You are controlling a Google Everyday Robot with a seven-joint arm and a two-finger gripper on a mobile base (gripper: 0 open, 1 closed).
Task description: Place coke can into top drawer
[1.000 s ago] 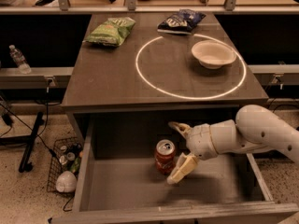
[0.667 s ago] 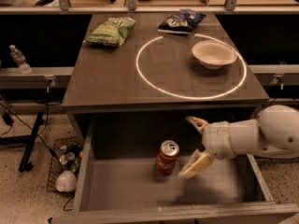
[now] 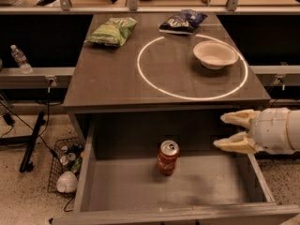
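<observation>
End effector (image 3: 219, 131) farther right of can (image 3: 167, 157)

Gripper (image 3: 220, 131), fingers spread, sits over right wall of top drawer (image 3: 85, 172). Only the coke can (image 3: 167, 157) stands mid-floor, bare floor either side; tabletop (image 3: 117, 78) overhangs the back.

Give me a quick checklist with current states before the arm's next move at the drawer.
1. coke can inside top drawer: ok.
2. Can upright on the drawer floor: ok.
3. gripper open, holding nothing: ok.
4. Gripper apart from the can, off to its right: ok.
5. Gripper clear of the drawer's right wall: cannot tell; it sits right at that edge.
6. Drawer shut: not ok, it stands pulled out.
</observation>
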